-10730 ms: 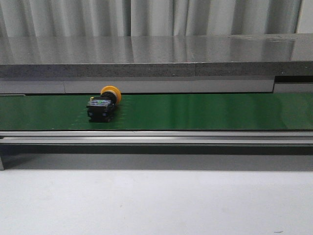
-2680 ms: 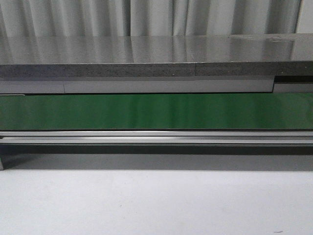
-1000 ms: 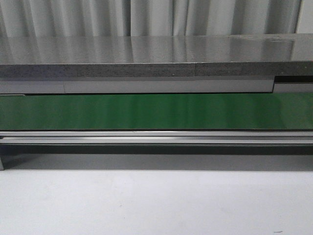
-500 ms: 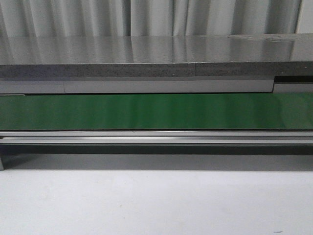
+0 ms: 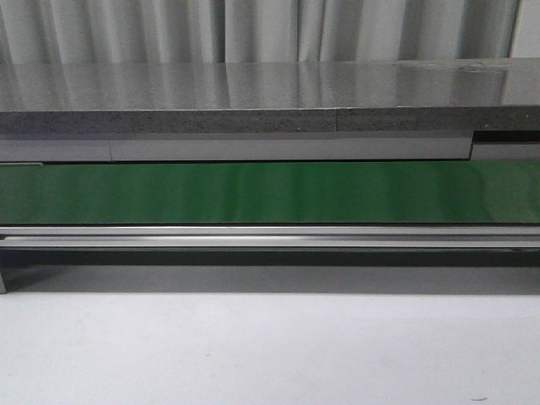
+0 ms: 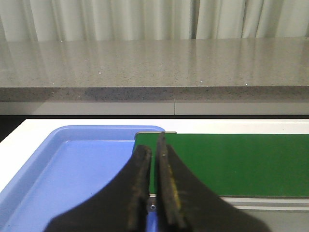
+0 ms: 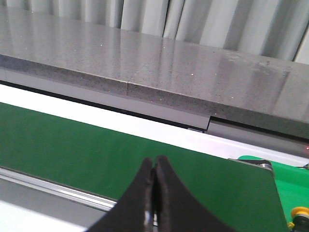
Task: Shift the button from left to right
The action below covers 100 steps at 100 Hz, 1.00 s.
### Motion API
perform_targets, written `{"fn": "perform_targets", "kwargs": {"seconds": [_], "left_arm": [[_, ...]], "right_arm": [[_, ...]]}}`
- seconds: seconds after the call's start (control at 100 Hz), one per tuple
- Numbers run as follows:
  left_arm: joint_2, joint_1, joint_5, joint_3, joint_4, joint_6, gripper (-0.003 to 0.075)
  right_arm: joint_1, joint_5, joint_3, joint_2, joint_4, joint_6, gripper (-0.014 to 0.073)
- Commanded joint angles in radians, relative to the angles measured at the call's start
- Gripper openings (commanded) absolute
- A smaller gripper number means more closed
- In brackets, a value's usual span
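On green belt (image 5: 270,192), button gone since earlier.

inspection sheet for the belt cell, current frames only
Surface: green belt bare in the front view; white table in front.
Job's things: button not clearly seen; a small yellow-capped item sits at the right wrist view's edge, too cut off to identify.
Clutter: blue tray beside the belt's end, no contents visible.
Grippers: left gripper nearly closed, holding nothing; right gripper shut, holding nothing.
Cables: nothing seen.
Surroundings: grey stone counter behind the belt, curtain beyond.
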<state>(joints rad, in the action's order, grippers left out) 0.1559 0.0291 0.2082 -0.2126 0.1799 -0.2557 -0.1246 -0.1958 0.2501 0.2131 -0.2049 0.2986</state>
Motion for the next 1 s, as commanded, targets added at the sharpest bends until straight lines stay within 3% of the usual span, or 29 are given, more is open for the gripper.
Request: {"fn": "perform_targets", "kwargs": {"seconds": [0.0,0.28,0.69,0.99], "left_arm": [[0.011,-0.006,-0.088,-0.029,0.011,-0.001,0.0005],[0.011,-0.006,-0.088,-0.029,0.011,-0.001,0.0005],[0.011,-0.006,-0.088,-0.029,0.011,-0.001,0.0005],[0.011,-0.006,-0.088,-0.029,0.011,-0.001,0.0005]], "right_arm": [[-0.002,0.071,0.027,0.005,0.058,-0.014,-0.0068],[0.073,0.074,0.007,-0.046,0.225,-0.198,-0.0068],[0.092,0.089,-0.185,-0.237,0.228,-0.24,-0.0068],[0.101,0.146,-0.256,-0.239,0.228,-0.241,-0.0068]]}}
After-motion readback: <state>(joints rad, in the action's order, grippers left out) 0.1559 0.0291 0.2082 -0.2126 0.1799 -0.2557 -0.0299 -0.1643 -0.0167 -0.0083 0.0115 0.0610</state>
